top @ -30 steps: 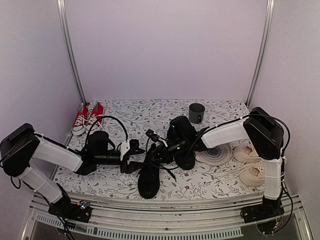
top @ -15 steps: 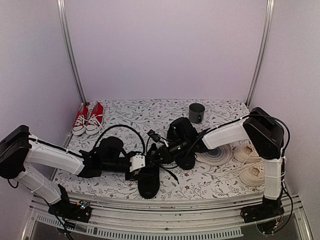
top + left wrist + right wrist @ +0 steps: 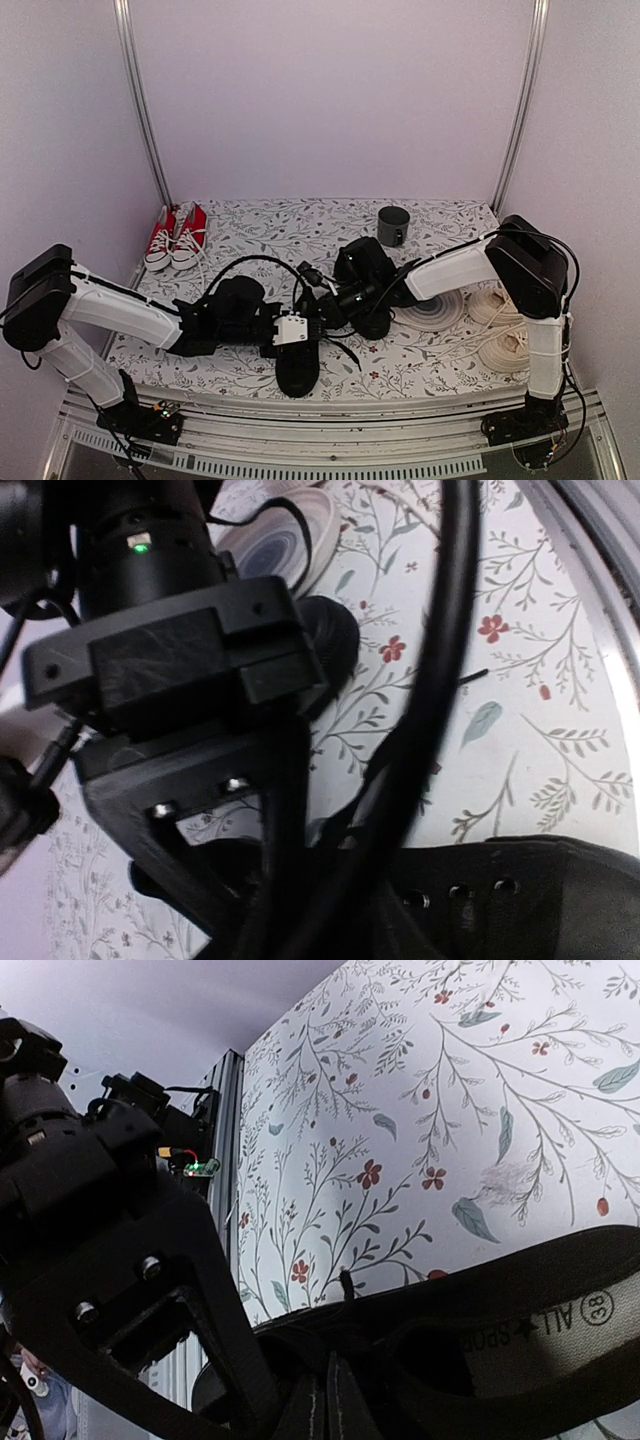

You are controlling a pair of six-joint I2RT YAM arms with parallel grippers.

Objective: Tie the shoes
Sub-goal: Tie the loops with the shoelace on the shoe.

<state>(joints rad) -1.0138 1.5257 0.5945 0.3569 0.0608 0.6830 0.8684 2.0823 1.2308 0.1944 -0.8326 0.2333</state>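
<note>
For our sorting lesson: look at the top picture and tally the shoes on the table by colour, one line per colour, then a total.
Black shoes: 2
Red-and-white shoes: 2
Cream shoes: 2
Total: 6 shoes

You're looking at a white tablecloth (image 3: pixel 260 225) printed with grey-green leafy sprigs and small red flowers. The shoes (image 3: pixel 298 362) under your fingers are black all over, laces too; the right wrist view shows a pale insole (image 3: pixel 560 1325) with dark lettering. Far left of the left fingers sit little red sneakers (image 3: pixel 176 238) with white laces and soles. Beyond the right fingers stands a dark grey cup (image 3: pixel 393 226); to their right lie cream shoes (image 3: pixel 503 325) and a white plate (image 3: pixel 430 308). The arms are white and black.
</note>
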